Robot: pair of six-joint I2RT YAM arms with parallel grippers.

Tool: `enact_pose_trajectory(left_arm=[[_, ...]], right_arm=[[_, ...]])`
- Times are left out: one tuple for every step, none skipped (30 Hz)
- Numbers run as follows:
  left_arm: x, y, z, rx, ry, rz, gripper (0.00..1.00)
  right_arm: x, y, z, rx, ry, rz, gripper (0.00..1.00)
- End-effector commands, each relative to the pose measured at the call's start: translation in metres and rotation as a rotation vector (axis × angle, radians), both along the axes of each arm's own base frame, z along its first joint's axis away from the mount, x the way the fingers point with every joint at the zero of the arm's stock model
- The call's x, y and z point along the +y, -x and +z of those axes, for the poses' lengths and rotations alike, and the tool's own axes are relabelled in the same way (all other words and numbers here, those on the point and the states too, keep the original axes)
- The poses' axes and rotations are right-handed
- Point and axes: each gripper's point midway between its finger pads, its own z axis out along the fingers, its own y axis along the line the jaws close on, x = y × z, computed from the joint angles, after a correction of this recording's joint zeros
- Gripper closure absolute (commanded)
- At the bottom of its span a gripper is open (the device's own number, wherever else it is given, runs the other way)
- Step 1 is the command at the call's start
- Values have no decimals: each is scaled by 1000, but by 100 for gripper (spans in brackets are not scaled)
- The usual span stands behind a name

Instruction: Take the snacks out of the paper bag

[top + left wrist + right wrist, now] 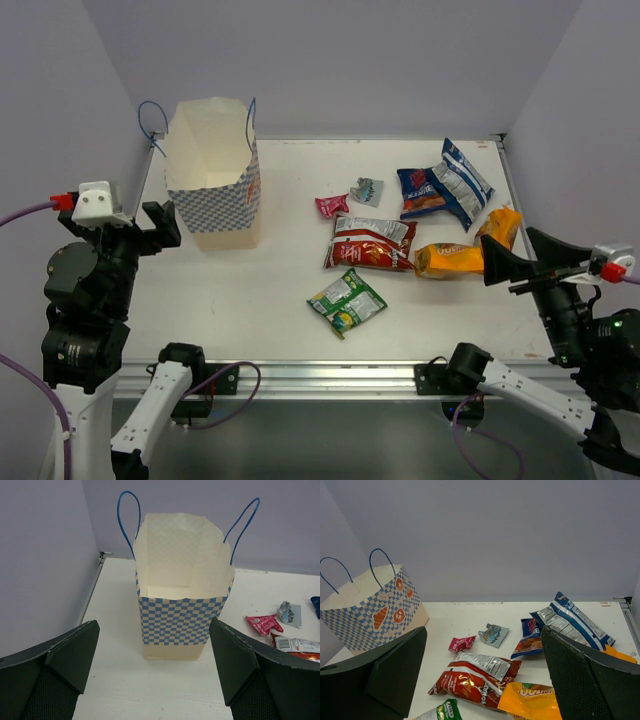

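Flanking table [250,305] bearing snacks [370,243]: lilac walls [350,60].

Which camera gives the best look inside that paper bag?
Left wrist: the paper bag stands close, its open mouth and cream interior shown. Top external shows the opening smaller; right wrist shows mostly the outside.

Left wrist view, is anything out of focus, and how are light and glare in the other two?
Left wrist: paper bag sharp, the near left fingers slightly soft. Top external: even light, mild sheen on the red-silver packet. Right wrist: blue-white packet crisp, right fingers dark, little detail.
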Motion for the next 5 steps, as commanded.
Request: enact_pose_trajectory(left_arm=[[-5, -7, 2, -15, 8, -18, 0], [-5, -7, 2, -15, 8, -18, 0], [-5, -7, 2, -15, 8, -18, 0], [-4, -7, 2, -16, 8, -17, 0], [-5, -7, 2, -15, 8, -20, 0]], right_arm=[[-1, 1, 5, -24, -3, -2, 1], [-1, 0, 5, -24, 1, -1, 1], [0, 0, 5, -24, 0, -1, 1], [-1, 0, 5, -24, 1, -2, 1], [-1, 0, 5, -23, 2, -1, 1]])
